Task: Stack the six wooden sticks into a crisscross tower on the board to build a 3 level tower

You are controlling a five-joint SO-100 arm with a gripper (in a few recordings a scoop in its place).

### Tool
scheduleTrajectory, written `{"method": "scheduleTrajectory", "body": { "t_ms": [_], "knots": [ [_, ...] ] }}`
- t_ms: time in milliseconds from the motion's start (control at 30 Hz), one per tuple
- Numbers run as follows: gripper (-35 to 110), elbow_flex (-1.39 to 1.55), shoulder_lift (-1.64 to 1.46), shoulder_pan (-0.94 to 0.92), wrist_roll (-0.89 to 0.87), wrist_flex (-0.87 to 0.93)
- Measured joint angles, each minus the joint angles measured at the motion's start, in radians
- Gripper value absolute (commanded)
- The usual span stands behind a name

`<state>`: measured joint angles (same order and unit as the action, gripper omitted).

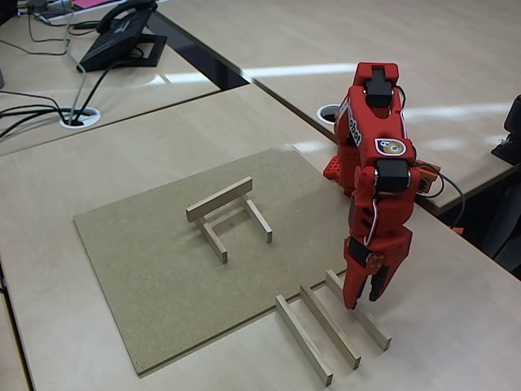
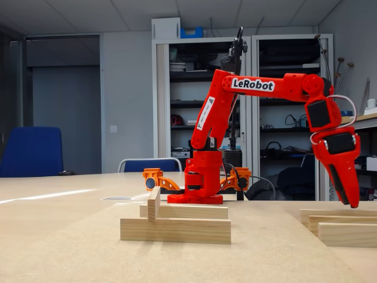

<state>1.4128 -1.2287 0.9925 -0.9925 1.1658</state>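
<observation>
Sticks: three are on the board, two parallel ones with one across, so the tower is about half built, while three more wait on the desk, where the claw hovers slightly open and empty.

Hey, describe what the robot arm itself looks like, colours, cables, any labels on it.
The arm is bright red-orange plastic with black motor blocks at its joints. A white label reading LeRobot runs along the upper link, another white sticker down the lower link, and a round badge shows in a fixed view. Thin white and black cables loop near the wrist. The gripper has tapered red jaws.
</observation>
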Motion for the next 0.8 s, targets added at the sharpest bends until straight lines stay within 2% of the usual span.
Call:
{"method": "scheduleTrajectory", "body": {
  "t_ms": [800],
  "knots": [
    [12, 0.058, 0.054, -0.008, 0.000, -0.121]
  ]
}}
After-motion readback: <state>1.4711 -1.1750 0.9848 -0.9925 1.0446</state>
